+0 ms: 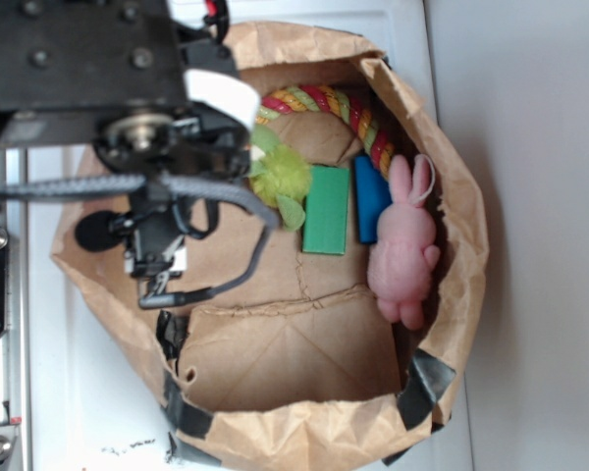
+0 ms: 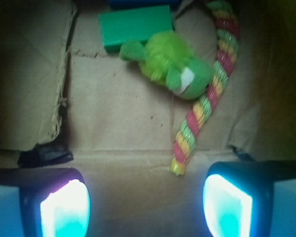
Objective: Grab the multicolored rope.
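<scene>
The multicolored rope [image 2: 207, 103] is a thick twisted cord of red, yellow, green and pink. In the wrist view it runs from the top right down to its cut end just ahead of my jaws. In the exterior view the multicolored rope [image 1: 339, 106] curves along the bag's back wall. My gripper [image 2: 145, 207] is open, its two glowing pads wide apart over bare brown paper, nothing between them. The rope's end lies a little ahead of the right pad. In the exterior view the arm hides the jaws.
A fuzzy lime-green plush toy [image 2: 172, 66] lies against the rope. A green block [image 1: 326, 208], a blue block [image 1: 371, 199] and a pink bunny [image 1: 404, 245] sit in the brown paper bag [image 1: 461, 294]. The bag's walls enclose everything. Black tape [image 2: 44, 154] marks a fold.
</scene>
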{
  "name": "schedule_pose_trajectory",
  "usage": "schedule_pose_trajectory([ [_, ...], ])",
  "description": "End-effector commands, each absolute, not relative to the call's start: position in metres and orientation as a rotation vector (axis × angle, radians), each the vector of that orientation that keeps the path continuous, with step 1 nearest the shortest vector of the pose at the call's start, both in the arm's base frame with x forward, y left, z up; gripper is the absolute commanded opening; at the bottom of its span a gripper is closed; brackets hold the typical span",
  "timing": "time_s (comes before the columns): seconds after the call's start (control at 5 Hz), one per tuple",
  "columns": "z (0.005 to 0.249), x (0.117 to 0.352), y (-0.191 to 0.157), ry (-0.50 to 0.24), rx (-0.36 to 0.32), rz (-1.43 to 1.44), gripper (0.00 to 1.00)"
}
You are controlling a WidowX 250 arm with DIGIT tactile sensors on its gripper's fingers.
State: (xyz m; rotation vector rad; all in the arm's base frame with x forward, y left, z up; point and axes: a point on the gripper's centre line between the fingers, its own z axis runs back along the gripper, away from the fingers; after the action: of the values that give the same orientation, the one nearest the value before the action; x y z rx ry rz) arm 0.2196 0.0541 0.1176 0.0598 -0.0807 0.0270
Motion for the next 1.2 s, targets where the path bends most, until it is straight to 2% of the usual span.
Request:
schedule_pose_trajectory([
  [0.0, 0.13, 0.225, 0.056, -0.106, 0.081, 0.041, 1.0],
  [0.6, 0.13, 0.225, 0.056, -0.106, 0.081, 0.041, 1.0],
  [0.8, 0.116, 0.242, 0.063, -0.153, 0.073, 0.066, 1.0],
  [1.0, 0.108, 0.258, 0.069, -0.156, 0.081, 0.09, 1.0],
])
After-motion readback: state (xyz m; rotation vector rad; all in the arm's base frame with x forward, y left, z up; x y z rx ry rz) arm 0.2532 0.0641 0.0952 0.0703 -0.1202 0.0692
